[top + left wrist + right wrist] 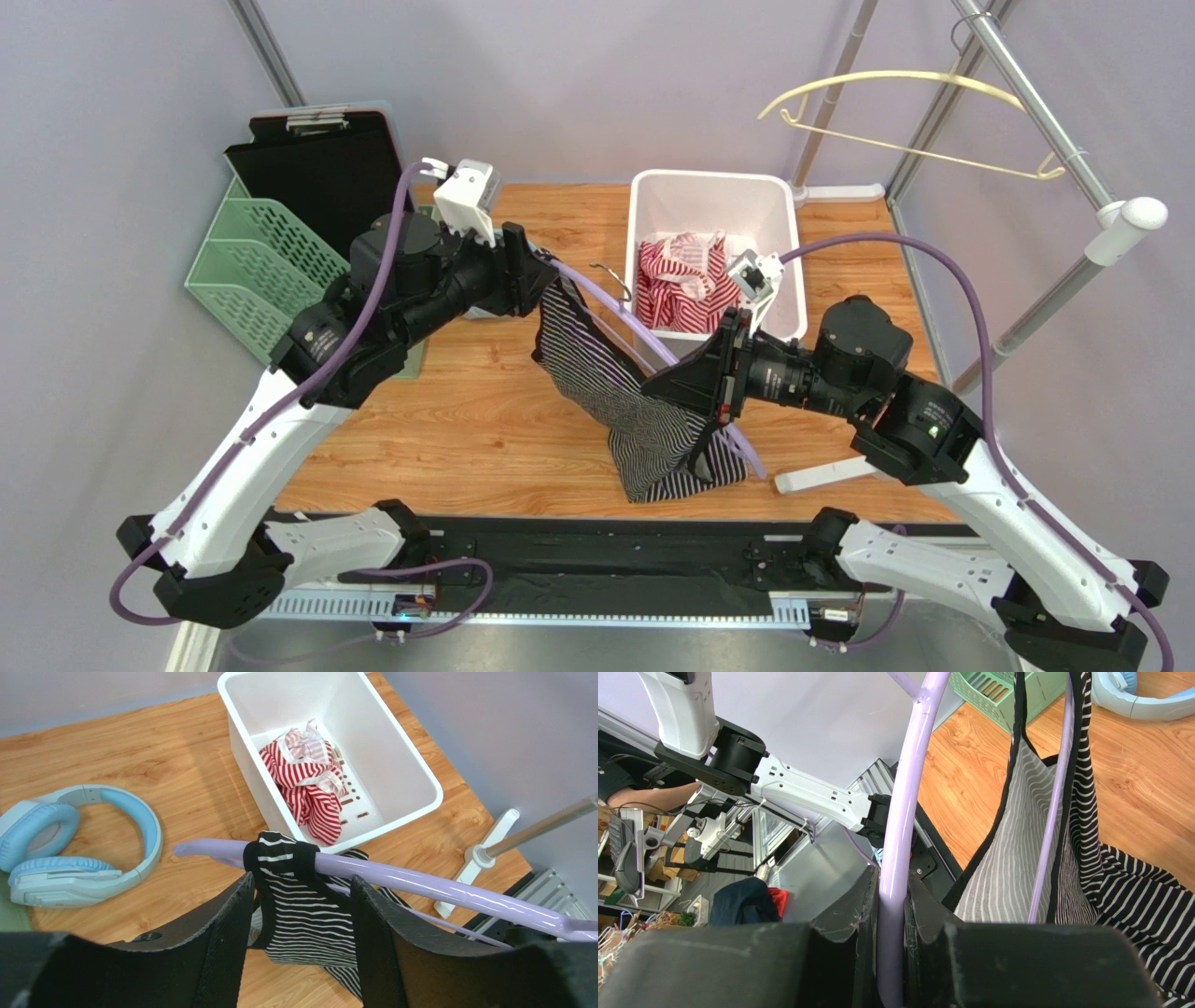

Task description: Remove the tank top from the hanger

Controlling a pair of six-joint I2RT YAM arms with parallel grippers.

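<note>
A black tank top with thin white stripes (617,399) hangs from a lilac plastic hanger (606,305) held tilted above the table. My right gripper (724,371) is shut on the hanger's lower part; in the right wrist view the lilac bar (906,798) runs straight between the closed jaws (892,882). My left gripper (542,280) is open at the hanger's upper end. In the left wrist view its fingers (302,882) stand on either side of the strap (281,857) looped over the bar (435,885), with the fabric (316,917) between them and not clamped.
A white bin (709,185) holding a red-and-white striped garment (680,280) stands behind the hanger. Blue headphones (70,847) lie left of it. A green file rack (260,266) and a black clipboard (316,161) are at the far left. A metal clothes rack (1045,105) with a yellow hanger (898,87) stands right.
</note>
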